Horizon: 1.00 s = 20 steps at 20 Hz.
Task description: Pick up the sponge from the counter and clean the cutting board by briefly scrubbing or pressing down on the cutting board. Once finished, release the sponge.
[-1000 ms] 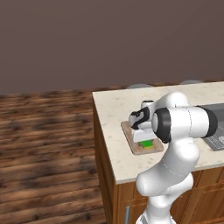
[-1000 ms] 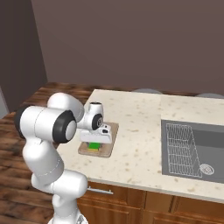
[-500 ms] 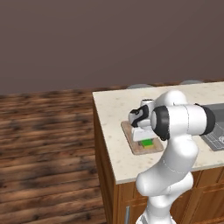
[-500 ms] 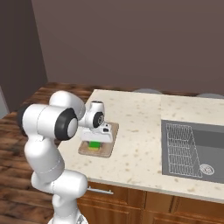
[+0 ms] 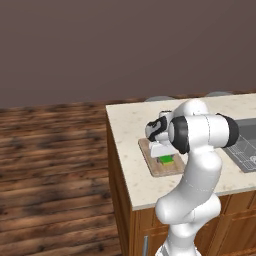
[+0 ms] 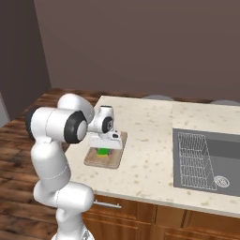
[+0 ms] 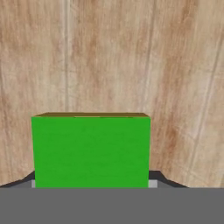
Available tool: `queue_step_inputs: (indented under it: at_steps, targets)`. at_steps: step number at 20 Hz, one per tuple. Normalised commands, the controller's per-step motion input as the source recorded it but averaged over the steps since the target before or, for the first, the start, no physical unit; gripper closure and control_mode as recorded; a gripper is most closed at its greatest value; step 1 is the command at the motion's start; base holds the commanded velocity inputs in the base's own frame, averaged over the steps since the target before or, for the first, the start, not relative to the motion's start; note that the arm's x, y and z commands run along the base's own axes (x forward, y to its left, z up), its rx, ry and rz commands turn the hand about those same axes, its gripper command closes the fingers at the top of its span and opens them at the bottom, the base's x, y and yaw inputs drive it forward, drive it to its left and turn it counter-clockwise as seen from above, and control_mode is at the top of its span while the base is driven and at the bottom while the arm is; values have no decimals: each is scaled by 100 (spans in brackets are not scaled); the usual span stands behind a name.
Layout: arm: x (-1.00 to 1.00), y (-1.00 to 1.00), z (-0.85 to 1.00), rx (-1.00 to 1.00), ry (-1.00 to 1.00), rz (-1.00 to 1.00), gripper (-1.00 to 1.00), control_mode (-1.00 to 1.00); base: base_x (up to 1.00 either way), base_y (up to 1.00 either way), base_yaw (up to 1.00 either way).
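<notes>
The green sponge [image 5: 166, 160] [image 6: 102, 152] rests on the wooden cutting board [image 5: 151, 161] [image 6: 110, 162], near the left end of the beige counter [image 5: 129, 124] [image 6: 146, 138]. My gripper [image 5: 162, 152] [image 6: 104, 146] points straight down over the board and is shut on the sponge. In the hand view the sponge [image 7: 91, 151] is a bright green block with a thin yellow edge on its far side, held between my fingers in the gripper [image 7: 92, 184]. Wood grain of the cutting board [image 7: 131, 57] lies close behind it.
A grey sink [image 5: 246, 148] [image 6: 206, 154] with a wire rack is set into the counter to the right of the board. The counter's left edge drops to a dark plank floor [image 5: 50, 165]. Two round grey stool tops show beyond the far edge.
</notes>
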Motion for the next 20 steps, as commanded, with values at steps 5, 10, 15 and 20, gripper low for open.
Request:
queue_step_inputs:
  at_steps: [5, 10, 15, 20]
  targets:
    - [12, 0, -62, 0, 1, 0, 100, -100, 0, 0, 0]
    - [34, -1, -10, 0, 0, 0, 100, -100, 0, 0, 0]
    - [50, 0, 0, 0, 0, -1, 100, -100, 0, 0, 0]
    - [45, 0, -13, 0, 0, 0, 100, -100, 0, 0, 0]
